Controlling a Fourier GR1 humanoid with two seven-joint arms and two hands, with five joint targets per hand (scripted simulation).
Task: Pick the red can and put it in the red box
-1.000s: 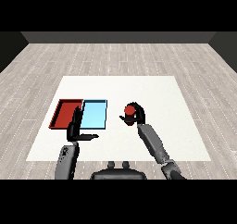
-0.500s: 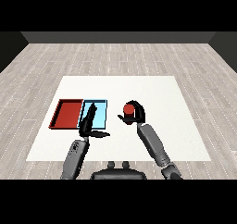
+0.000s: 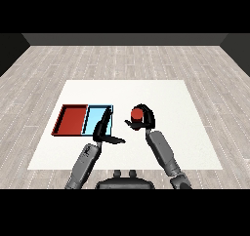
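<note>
Right hand (image 3: 143, 119) curls round unlabelled red can (image 3: 137, 115).

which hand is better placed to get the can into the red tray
Right. The right hand already curls round the red can. The left hand holds nothing and lies over the blue tray, next to the red tray.
</note>
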